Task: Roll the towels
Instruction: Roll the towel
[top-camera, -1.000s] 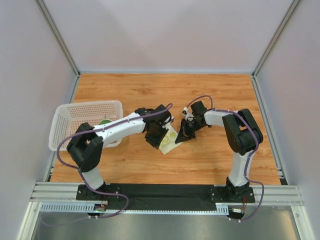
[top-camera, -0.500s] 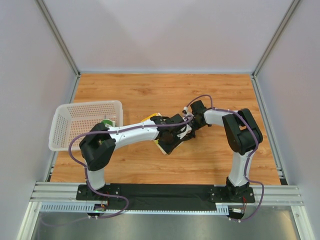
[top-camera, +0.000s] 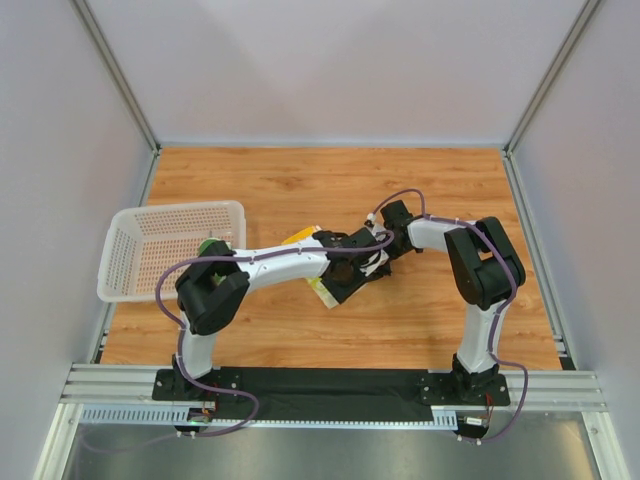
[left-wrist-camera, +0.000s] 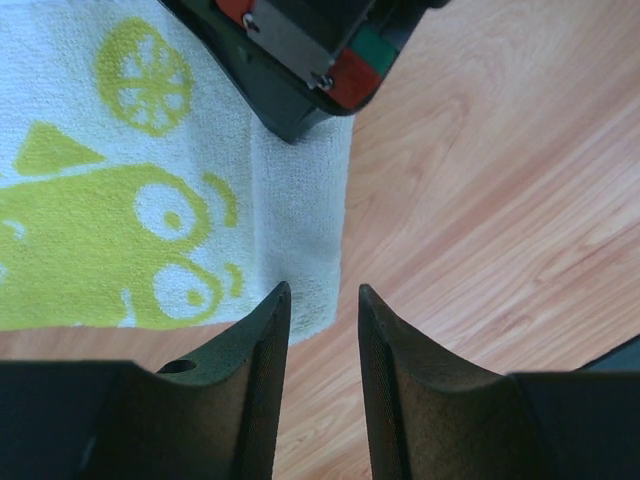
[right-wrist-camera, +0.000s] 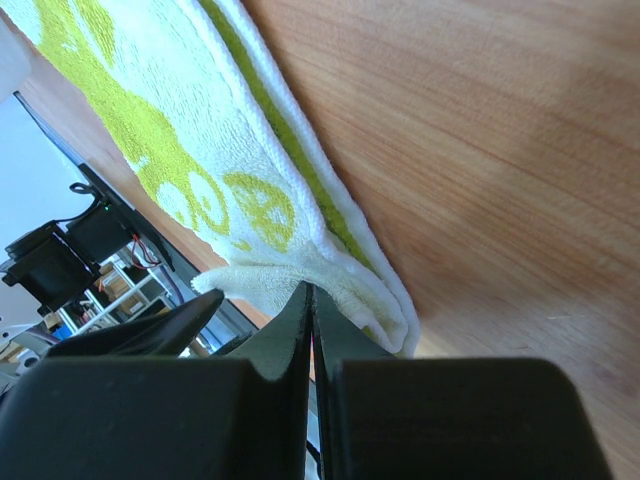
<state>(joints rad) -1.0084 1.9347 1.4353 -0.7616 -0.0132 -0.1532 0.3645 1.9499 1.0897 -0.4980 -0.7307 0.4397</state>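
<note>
Pale walls box in a wooden table (top-camera: 300, 190), seen from above. A white mesh basket (top-camera: 135, 250) sits on its left side. A scrap of what is probably the dark green towel (top-camera: 209, 246) shows at the basket's near right corner, mostly hidden by the left arm. The lime-printed towel (top-camera: 323, 291) lies at the table's middle, largely covered by both arms. The left gripper (top-camera: 350, 275) and right gripper (top-camera: 380, 256) nearly touch above it. From the left wrist, this towel is white terry printed with lime citrus slices and blobby shapes, and it lies flat on the wood. One corner sits just ahead of the left fingers, which stand apart with nothing between them. The right gripper's dark tip rests on the cloth a little further along the same edge. From the right wrist, the right fingers are pressed tight together, their tips at a folded, layered edge trimmed in lime. Whether any cloth is nipped between them cannot be told. The risks are judged from how crowded this is. The two grippers could knock together. The left jaws might catch only the thin corner or close on bare wood. Soft terry could also drag and unfold rather than roll, leaving a slack, lopsided roll.
</note>
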